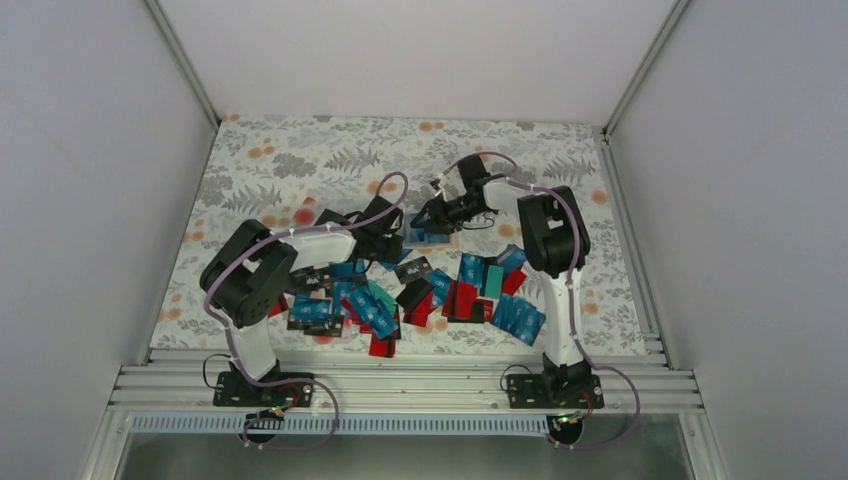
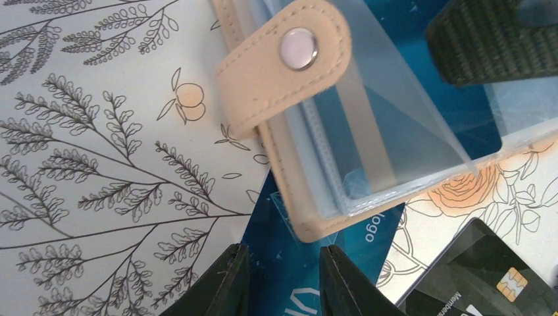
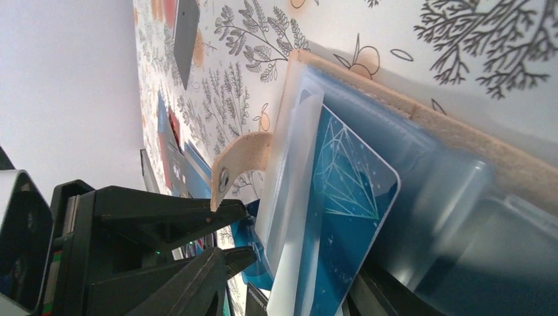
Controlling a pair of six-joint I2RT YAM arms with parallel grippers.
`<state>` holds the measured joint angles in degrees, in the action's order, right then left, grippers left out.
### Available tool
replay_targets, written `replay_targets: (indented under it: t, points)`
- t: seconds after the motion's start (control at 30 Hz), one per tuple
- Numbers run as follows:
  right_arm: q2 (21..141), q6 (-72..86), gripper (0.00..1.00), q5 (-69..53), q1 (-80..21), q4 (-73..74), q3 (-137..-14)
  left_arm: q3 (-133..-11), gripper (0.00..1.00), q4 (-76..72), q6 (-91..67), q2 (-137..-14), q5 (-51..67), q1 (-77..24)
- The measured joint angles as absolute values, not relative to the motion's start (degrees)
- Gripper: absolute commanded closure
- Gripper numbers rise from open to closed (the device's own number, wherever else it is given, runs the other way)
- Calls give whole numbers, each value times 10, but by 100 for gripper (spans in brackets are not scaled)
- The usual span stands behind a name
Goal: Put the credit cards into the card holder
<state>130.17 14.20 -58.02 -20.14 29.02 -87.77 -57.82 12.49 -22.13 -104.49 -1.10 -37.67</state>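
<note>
RISK: blue card (image 3: 349,217) looks part-seated in a clear sleeve (image 2: 368,118) of the card holder (image 2: 263,79) and may slip out as the sleeves fan; holder overlaps a loose blue card (image 2: 270,237) and may skid | JAWS: left gripper (image 2: 283,280) narrow, straddling that card, nothing visibly clamped; right gripper (image 1: 425,218) apart at the fingers, cannot tell whether it is moving | LOCATION: holder mid-table, toward the far edge; credit cards (image 1: 365,300) toward the near edge | SURFACE: floral-print table (image 1: 300,160), white walls (image 1: 80,150) on three sides

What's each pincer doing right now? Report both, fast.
Left pincer: narrowly open over a blue card, nothing held.
Right pincer: fingers apart, whether it is moving cannot be told; it is at the holder.
</note>
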Motion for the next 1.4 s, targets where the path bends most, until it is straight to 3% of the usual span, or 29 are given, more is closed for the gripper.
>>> replay_targets:
  t: [0.33,0.57,0.8,1.17,1.4]
  points:
    - [1271,149,45,-523,-203,303,-872,-578,72,146,-237,-1028,-15,-377]
    - [1227,149,45,-472,-205,313,-853,-578,71,156,-256,-1013,-6,-376]
    - [1172,166,57,-440,-206,285,-801,-598,70,160,-278,-1010,15,-377]
    - [1168,201,89,-430,-206,219,-764,-655,70,155,-307,-1058,45,-376]
    - [1168,208,95,-426,-207,195,-763,-668,68,155,-322,-1091,51,-372]
